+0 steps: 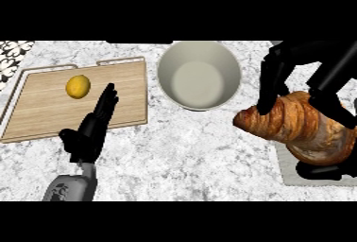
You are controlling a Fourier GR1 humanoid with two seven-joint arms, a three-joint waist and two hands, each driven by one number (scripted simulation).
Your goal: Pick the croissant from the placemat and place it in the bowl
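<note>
Right hand is curled around the big flaky golden-brown croissant, fingers draped over its top and thumb side tucked under at the lower right. The pastry sits over the pale grey placemat at the right edge of the speckled marble table; whether it touches the mat I cannot tell. Its pointed left end already juts past the mat toward the round off-white ceramic bowl.

The bowl stands up and to the left, near but apart from the croissant. To do the carry well, I'd say lift first so the underside passes over the near rim, then travel left and away until the pastry's middle, not just its tip, is above the bowl's hollow. The croissant looks nearly as long as the bowl is wide, so centring matters; release only once it is low inside.

Left hand rests with fingers straight, over the edge of the light wooden cutting board carrying a yellow lemon, well out of the path.
</note>
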